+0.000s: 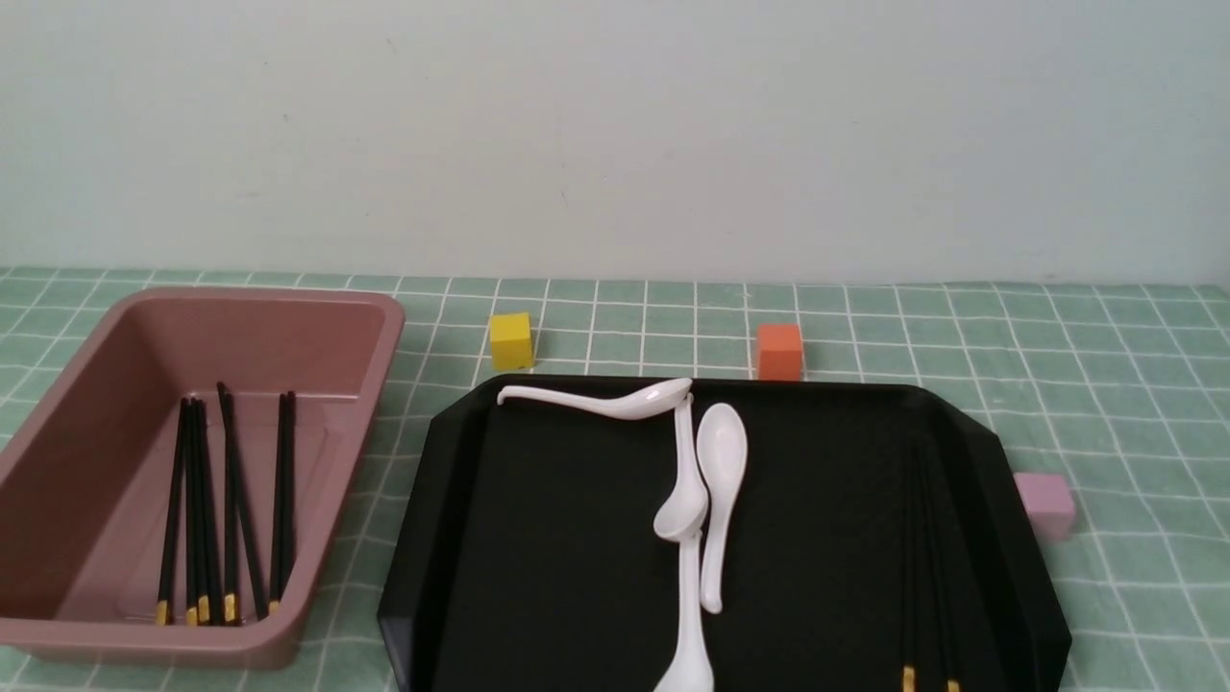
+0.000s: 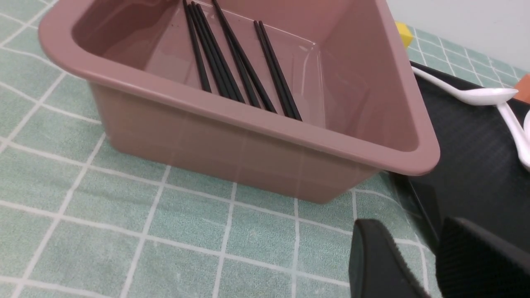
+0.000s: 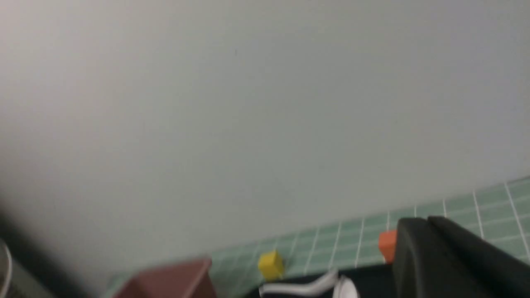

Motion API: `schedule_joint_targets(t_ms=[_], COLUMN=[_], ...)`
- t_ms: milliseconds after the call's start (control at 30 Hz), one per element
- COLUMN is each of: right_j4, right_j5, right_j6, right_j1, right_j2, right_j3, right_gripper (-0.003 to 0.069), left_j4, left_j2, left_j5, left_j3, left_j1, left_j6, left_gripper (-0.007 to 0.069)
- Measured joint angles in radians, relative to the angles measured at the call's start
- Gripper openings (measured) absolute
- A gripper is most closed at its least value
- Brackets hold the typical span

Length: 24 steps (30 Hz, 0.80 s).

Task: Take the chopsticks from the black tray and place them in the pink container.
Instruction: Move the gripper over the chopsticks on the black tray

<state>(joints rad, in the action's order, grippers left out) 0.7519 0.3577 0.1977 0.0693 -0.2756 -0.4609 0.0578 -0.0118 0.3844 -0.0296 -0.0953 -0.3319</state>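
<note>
Several black chopsticks [image 1: 231,509] with gold ends lie inside the pink container [image 1: 58,461] at the left. Two more chopsticks [image 1: 927,557] lie along the right side of the black tray [image 1: 557,538], gold ends toward me. Neither gripper shows in the front view. In the left wrist view my left gripper [image 2: 408,227] is open and empty, low over the cloth between the pink container [image 2: 232,145] and the tray's corner [image 2: 476,157]. The right wrist view is blurred and faces the wall; my right gripper [image 3: 428,221] is shut with nothing seen in it.
Four white spoons [image 1: 721,481] lie in the middle of the tray. A yellow cube [image 1: 510,340] and an orange cube [image 1: 779,351] stand behind it. A pale pink cube [image 1: 1045,504] sits by its right edge. A green checked cloth covers the table.
</note>
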Motion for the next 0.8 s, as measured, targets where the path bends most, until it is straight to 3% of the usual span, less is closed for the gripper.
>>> schedule_joint_targets(t_ms=[233, 333, 600, 800], right_j4=[-0.039, -0.047, -0.105, -0.262], right_j5=[0.447, 0.510, 0.623, 0.615], right_j6=[0.072, 0.073, 0.116, -0.029], right_j1=[0.000, 0.000, 0.006, 0.129], right_j2=[-0.521, -0.669, -1.091, -1.199], right_j3=[-0.182, -0.200, -0.324, -0.439], right_gripper=[0.0006, 0.0029, 0.0223, 0.0252], left_j4=[0.000, 0.000, 0.000, 0.000], left_j2=[0.000, 0.000, 0.000, 0.000], left_j5=[0.000, 0.000, 0.000, 0.000], left_j3=[0.000, 0.000, 0.000, 0.000], left_j1=[0.000, 0.000, 0.000, 0.000], left_j6=[0.000, 0.000, 0.000, 0.000], left_gripper=[0.0239, 0.0239, 0.0239, 0.0239])
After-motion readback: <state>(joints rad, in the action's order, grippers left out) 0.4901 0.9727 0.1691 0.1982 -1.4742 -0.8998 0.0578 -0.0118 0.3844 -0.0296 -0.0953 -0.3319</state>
